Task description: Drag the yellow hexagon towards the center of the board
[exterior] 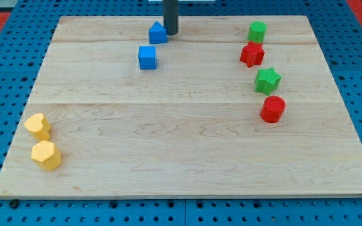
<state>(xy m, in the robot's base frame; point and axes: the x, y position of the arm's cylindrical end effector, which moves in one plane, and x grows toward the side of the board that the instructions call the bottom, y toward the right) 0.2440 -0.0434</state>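
The yellow hexagon (pixel 46 155) lies near the board's bottom left corner. A yellow heart-shaped block (pixel 38 126) sits just above it. My tip (pixel 170 32) is at the view's top, right beside a blue block (pixel 158 32) on its right side, touching or nearly touching it. The tip is far from the yellow hexagon, across the board.
A blue cube (pixel 147 57) lies below the tip. On the view's right stand a green block (pixel 257 31), a red block (pixel 252 54), a green star (pixel 268 80) and a red cylinder (pixel 273 109). The wooden board (pixel 181 150) lies on a blue pegboard.
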